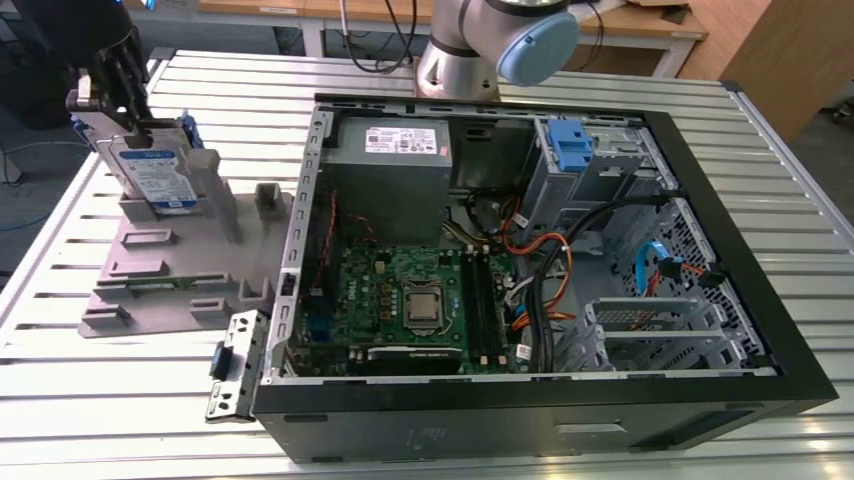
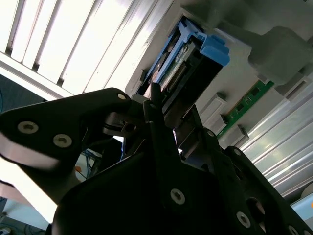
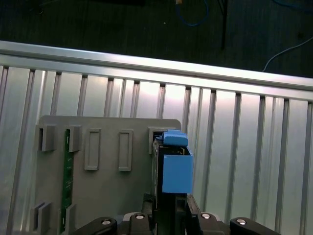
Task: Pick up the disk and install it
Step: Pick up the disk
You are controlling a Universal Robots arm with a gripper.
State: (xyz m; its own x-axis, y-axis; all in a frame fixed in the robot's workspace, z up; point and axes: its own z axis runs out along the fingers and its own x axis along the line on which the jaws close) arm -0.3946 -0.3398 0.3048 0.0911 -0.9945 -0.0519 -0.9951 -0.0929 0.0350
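One pincer (image 1: 130, 118) over the upright disk (image 1: 158, 172), upper left; I cannot tell its grip. Skewed lifting might jam it in its holder (image 1: 174, 250).

Robotics lab or test workshop. Slatted aluminium bench (image 1: 134, 400) carries an open computer case (image 1: 747, 300) and grey part fixture (image 1: 147, 270). Robot arm (image 1: 481, 40) mounted at the bench edge; wooden desks (image 1: 641, 20) and loose cables (image 1: 358, 40) behind.

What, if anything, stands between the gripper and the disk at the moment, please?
Nothing visible does. The gripper is right at the upper end of the disk, which stands upright in the grey holder, outside the open computer case.
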